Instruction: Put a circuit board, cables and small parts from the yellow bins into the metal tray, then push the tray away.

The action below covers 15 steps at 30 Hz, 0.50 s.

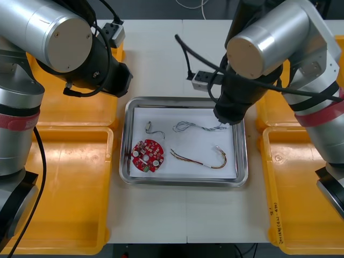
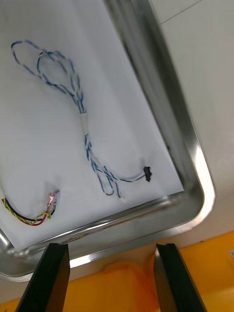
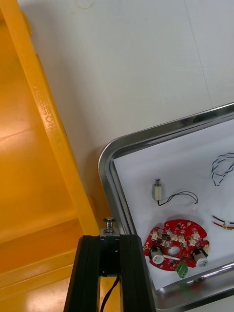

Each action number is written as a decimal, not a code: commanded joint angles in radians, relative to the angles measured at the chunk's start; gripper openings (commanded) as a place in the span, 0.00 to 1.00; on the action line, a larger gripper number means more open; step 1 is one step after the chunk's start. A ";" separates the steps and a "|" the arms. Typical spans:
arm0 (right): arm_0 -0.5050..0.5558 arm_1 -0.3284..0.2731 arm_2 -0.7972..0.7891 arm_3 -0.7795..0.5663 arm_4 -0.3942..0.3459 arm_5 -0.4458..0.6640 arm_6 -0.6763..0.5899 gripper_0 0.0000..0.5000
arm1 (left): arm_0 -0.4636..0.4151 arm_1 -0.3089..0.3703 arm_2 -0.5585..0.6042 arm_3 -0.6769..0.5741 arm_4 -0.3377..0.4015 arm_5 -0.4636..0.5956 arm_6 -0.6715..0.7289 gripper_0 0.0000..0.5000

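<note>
**Held part sits just outside the tray's left rim; the tray is to my right of it**

Front view: the metal tray (image 1: pixel 183 100) lies between the yellow bins (image 1: pixel 75 177), its long axis running left to right. On its white liner I can see the circuit board (image 1: pixel 148 156), a small metal part (image 1: pixel 148 128), the blue and white cable (image 1: pixel 196 127) and the red and yellow cable (image 1: pixel 201 159). The left arm (image 1: pixel 115 80) hangs near the tray's far left corner. The right gripper (image 1: pixel 230 115) is over the far right corner.

Right wrist view: the right gripper (image 2: pixel 109 278) stands wide with nothing between its fingers. The tray's corner rim (image 2: pixel 190 146) runs just ahead of them, and beyond it lie the blue and white cable (image 2: pixel 80 112) and the red and yellow cable (image 2: pixel 29 217).

Left wrist view: the left gripper (image 3: pixel 111 253) is pinched narrow on what I take to be a held metal part (image 3: pixel 109 226), bright tip up, with a black wire trailing down between the fingers. It hangs between the bin wall (image 3: pixel 48 126) and the tray's rim (image 3: pixel 105 161), just outside the tray. The circuit board (image 3: pixel 175 243) and the small metal part (image 3: pixel 157 191) lie past that rim.

I judge the left arm is the nearer one. The next move is a short carry toward my right, across the rim, before letting go.
</note>
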 commanded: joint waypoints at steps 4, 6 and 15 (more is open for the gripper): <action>-0.035 -0.045 -0.127 -0.168 0.021 0.007 -0.177 1.00 | 0.016 -0.016 -0.016 -0.043 0.007 0.006 0.095 0.00; -0.020 -0.060 -0.164 -0.205 0.017 0.007 -0.223 1.00 | 0.016 -0.016 -0.016 -0.043 0.007 0.006 0.100 0.00; 0.125 -0.207 -0.310 -0.377 -0.088 0.007 -0.407 1.00 | 0.016 -0.035 -0.048 -0.046 -0.019 0.006 0.129 0.00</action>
